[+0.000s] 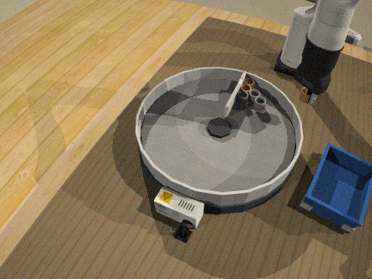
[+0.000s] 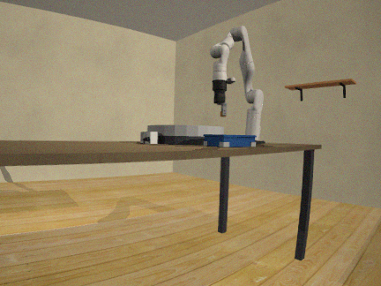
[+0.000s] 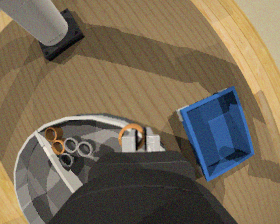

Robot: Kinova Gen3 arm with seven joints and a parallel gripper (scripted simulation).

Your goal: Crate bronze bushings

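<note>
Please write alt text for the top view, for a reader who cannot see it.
The gripper holds a bronze bushing just outside the round turning table. Two bronze and three steel bushings remain beside its divider; a blue crate stands to the right.

Turning table (image 1: 181, 77): grey, white rim, black hub (image 1: 220, 127). Bushings on it: two bronze-orange (image 1: 247, 84), three steel-grey (image 1: 259, 100). Held bushing (image 1: 305, 94): bronze-orange. Crate (image 1: 322, 170): blue. Control box (image 1: 178, 205): white, yellow label. Table (image 1: 108, 239): dark brown planks. Floor (image 1: 52, 58): light wood.
</note>
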